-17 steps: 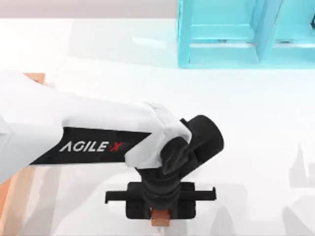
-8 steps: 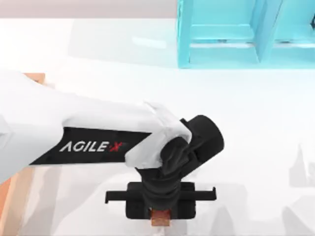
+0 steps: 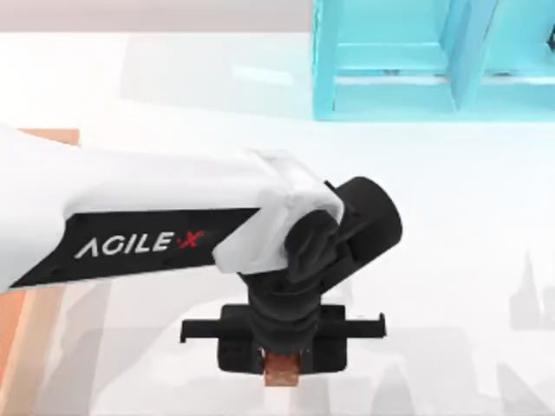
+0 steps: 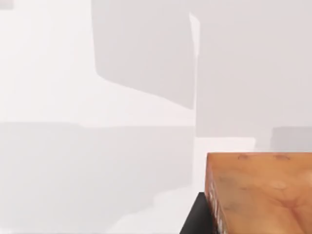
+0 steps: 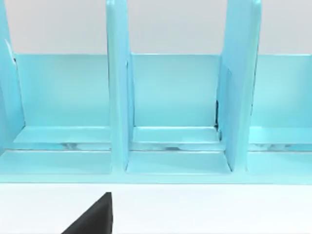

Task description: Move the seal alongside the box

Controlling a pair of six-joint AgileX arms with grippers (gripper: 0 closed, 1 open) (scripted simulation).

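My left gripper [image 3: 280, 364] is near the front middle of the table, pointing down and shut on the seal [image 3: 280, 369], a small glossy reddish-brown block. The left wrist view shows the seal [image 4: 263, 195] close up, with a black finger [image 4: 197, 222] against its side. The box [image 3: 16, 334], pale-rimmed with an orange-brown inside, lies at the table's left edge, mostly hidden under my left arm. It is well to the left of the seal. In the right wrist view a black part of my right gripper [image 5: 92, 217] shows low in the picture.
A turquoise shelf structure [image 3: 408, 61] stands at the back right of the table. The right wrist view faces the shelf's [image 5: 170, 97] open compartments. White tabletop [image 3: 451, 260] lies to the right of the left gripper.
My left arm has risen a little toward the camera, carrying the seal with it. The seal sits slightly farther from the front edge than before.
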